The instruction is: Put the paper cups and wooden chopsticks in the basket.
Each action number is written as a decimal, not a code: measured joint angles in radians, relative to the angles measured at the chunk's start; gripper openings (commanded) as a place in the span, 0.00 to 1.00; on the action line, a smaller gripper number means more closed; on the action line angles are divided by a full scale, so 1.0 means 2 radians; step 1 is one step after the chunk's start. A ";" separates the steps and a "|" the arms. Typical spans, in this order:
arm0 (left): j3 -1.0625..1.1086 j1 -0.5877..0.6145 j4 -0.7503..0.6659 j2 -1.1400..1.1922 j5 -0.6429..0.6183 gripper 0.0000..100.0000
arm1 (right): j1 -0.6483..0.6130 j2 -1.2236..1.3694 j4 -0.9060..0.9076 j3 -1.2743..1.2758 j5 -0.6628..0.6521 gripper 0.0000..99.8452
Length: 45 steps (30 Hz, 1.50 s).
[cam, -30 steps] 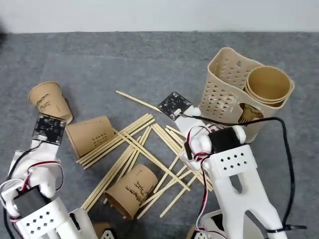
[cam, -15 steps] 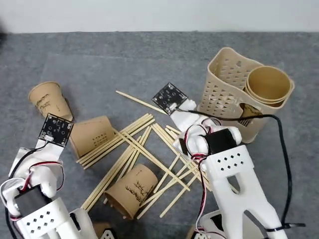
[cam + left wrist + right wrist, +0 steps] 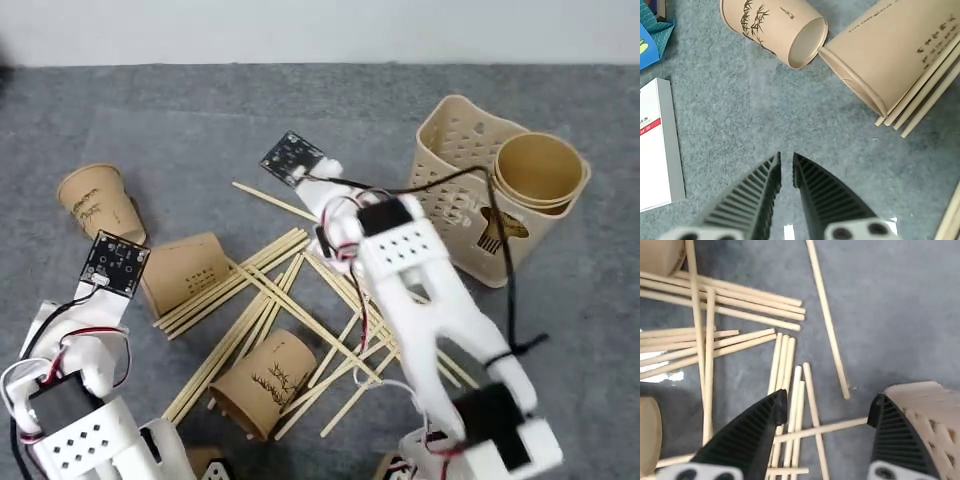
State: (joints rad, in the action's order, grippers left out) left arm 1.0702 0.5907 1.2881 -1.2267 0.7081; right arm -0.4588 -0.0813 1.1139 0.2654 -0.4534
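Tipped on their sides on grey felt: left cup [image 3: 95, 203], middle cup [image 3: 185, 270] just beside it, touching a bundle of chopsticks [image 3: 270, 290], and near cup [image 3: 262, 380] with bamboo print, lying among them. Strewn across the centre in crossing bundles, pale and wooden, one stick [image 3: 275, 202] apart toward the back. Standing at right: beige perforated basket [image 3: 450, 170]. Holds stacked cups [image 3: 538, 170] at one end, mouths up.

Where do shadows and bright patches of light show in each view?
High view: even light, soft shadows under the cups. Right wrist view: a bright patch on the mat among the chopsticks. Left wrist view: small bright spots beside the left hand.
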 measured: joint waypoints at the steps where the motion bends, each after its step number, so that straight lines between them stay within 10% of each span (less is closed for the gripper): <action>1: 0.000 0.000 0.000 0.000 -0.001 0.05 | -0.002 0.012 0.015 -0.009 0.005 0.28; 18: 0.000 0.001 0.000 0.000 -0.002 0.05 | 0.005 0.025 0.311 -0.058 -0.020 0.28; 31: 0.000 0.000 -0.002 0.000 0.002 0.05 | 0.080 0.000 0.317 -0.058 -0.072 0.28; 45: 0.000 0.000 -0.064 0.007 0.180 0.06 | 0.047 0.000 0.302 -0.058 -0.038 0.28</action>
State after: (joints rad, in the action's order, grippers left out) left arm 1.0702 0.5907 1.1592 -1.2129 1.0671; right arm -0.3652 -0.0813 1.7185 0.1488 -0.5301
